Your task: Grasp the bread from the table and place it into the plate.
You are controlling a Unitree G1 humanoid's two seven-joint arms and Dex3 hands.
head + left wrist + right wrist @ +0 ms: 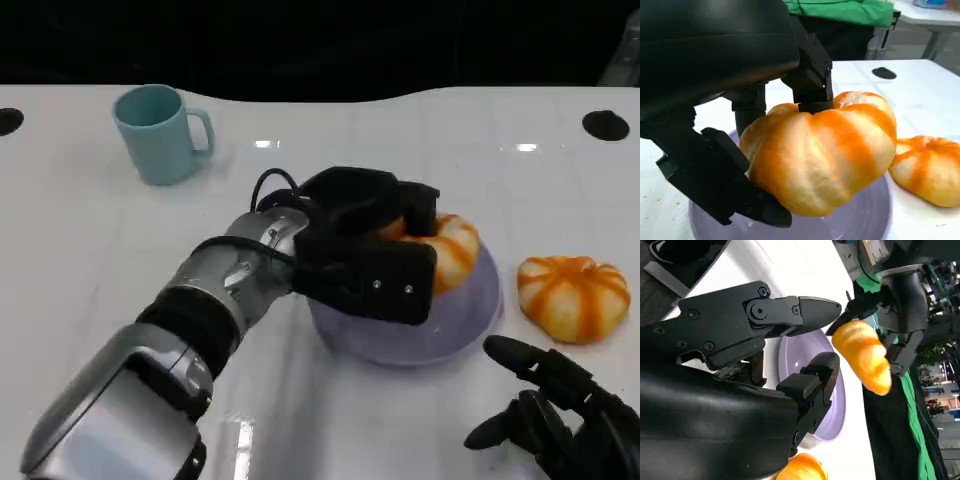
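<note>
The left hand [365,245] grips 1 bread [445,248] over the plate [470,320], toward its 1 o'clock side. Lower it centrally, then release gently. The right hand [560,415] rests spread, at 5 o'clock.

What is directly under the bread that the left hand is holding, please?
The lavender plate lies under the held bread, gripped by the left hand. Whether the bread touches the plate is unclear; its underside is hidden.

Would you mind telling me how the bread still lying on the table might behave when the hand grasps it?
The second bread looks puffy, so probably light and squashable. Its domed top may let fingers slide; its flat base suggests it won't roll.
</note>
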